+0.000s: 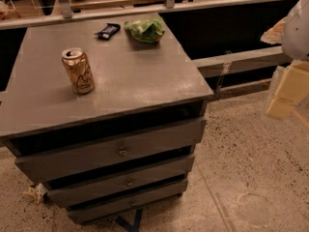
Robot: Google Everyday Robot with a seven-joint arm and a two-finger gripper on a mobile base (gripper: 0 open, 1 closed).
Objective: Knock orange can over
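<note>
The orange can (78,70) stands upright on the left part of the grey cabinet top (140,76). It is golden-orange with a silver pull-tab top and pale and dark markings on its side. My gripper (286,96) is at the far right edge of the camera view, pale yellow, hanging below the white arm (297,28). It is off the cabinet, over the floor, far to the right of the can and touching nothing.
A small black packet (107,31) and a green bag (145,30) lie at the back of the cabinet top. The cabinet has three drawers (116,151) slightly pulled out. Grey rails (241,59) run behind and right. Speckled floor (246,178) lies lower right.
</note>
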